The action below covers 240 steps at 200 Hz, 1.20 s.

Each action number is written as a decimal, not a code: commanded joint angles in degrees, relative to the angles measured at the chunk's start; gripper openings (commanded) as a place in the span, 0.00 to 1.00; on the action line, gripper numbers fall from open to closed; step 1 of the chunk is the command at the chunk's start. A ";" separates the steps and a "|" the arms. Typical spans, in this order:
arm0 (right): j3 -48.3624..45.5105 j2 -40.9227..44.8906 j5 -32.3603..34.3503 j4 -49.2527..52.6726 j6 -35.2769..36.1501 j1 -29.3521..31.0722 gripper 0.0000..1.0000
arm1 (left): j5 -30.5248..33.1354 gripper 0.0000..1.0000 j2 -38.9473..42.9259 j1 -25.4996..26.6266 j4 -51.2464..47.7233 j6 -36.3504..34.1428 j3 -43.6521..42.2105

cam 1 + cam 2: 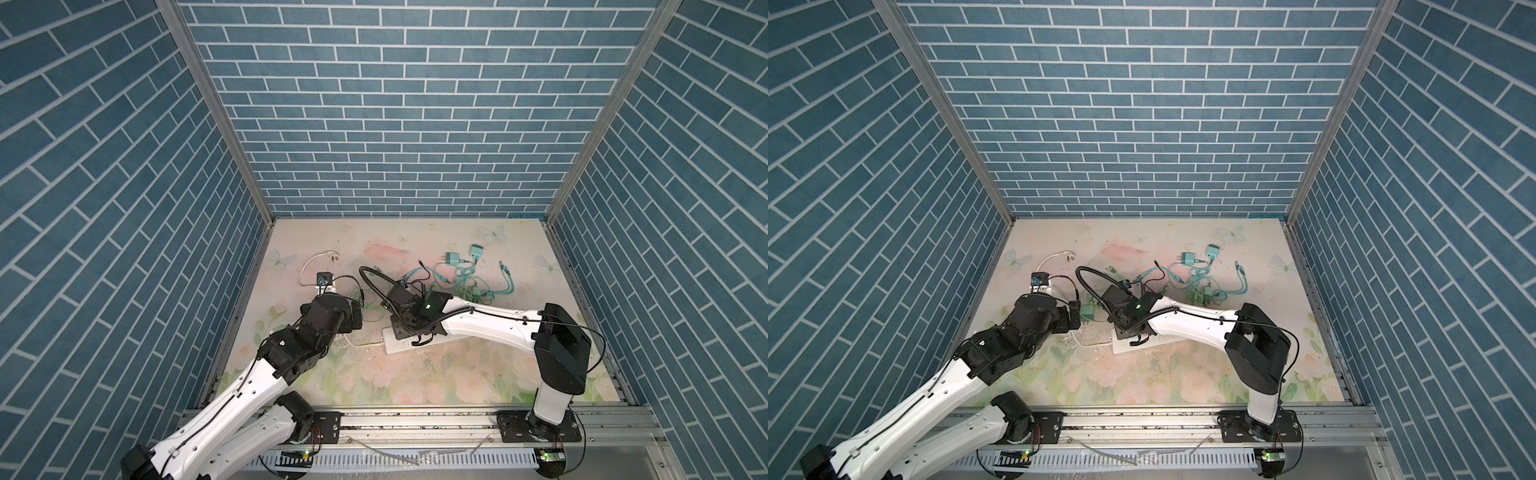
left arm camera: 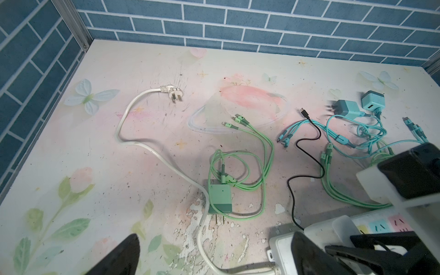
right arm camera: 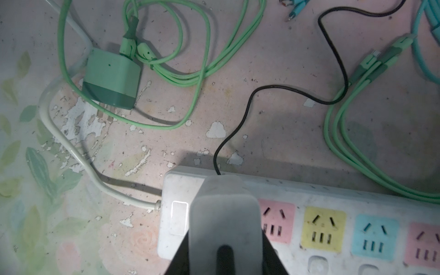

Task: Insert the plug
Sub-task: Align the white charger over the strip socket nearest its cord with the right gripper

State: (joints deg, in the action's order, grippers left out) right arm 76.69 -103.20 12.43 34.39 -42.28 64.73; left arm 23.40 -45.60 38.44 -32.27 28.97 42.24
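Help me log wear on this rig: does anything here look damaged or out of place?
Yes. The floral table covering is flaking beside the green charger and the power strip, with white chips scattered about. The strip's own white plug lies loose on the table.

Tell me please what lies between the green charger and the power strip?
A green cable loop on peeling tabletop separates charger and power strip, in the right wrist view.

left arm [image 1: 245,386] stretched forward | left fingers [image 2: 119,257] spread wide | right arm [image 1: 486,322] bent inward | right fingers [image 3: 270,259] clamped tight
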 commanded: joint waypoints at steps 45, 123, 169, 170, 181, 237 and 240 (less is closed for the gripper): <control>-2.21 0.40 1.55 0.28 -3.94 0.64 0.00 | 0.87 1.00 0.10 -0.20 0.46 0.28 -0.93; -0.97 1.60 3.78 3.29 -4.48 2.35 0.00 | 0.98 1.00 0.23 -0.20 2.04 0.49 -1.98; -0.67 -0.13 4.88 4.13 -4.56 2.41 0.00 | 1.02 1.00 0.61 -0.20 2.03 0.63 -2.07; -0.71 -0.15 4.88 4.12 -4.52 2.42 0.00 | 1.07 1.00 0.60 -0.20 2.03 0.64 -2.03; -0.53 -0.49 4.82 3.70 -4.18 2.38 0.00 | 0.95 1.00 0.58 -0.20 2.05 0.64 -2.07; 1.27 -1.94 5.33 3.19 -2.02 2.01 0.00 | 0.83 1.00 0.08 -0.20 1.95 0.63 -1.85; 1.27 -2.06 5.26 3.21 -2.01 2.04 0.00 | 0.90 1.00 0.14 -0.18 1.95 0.58 -1.89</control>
State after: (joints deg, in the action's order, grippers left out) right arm 76.18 -103.31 16.34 35.07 -44.58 66.85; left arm 23.53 -45.63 38.41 -30.92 29.19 40.73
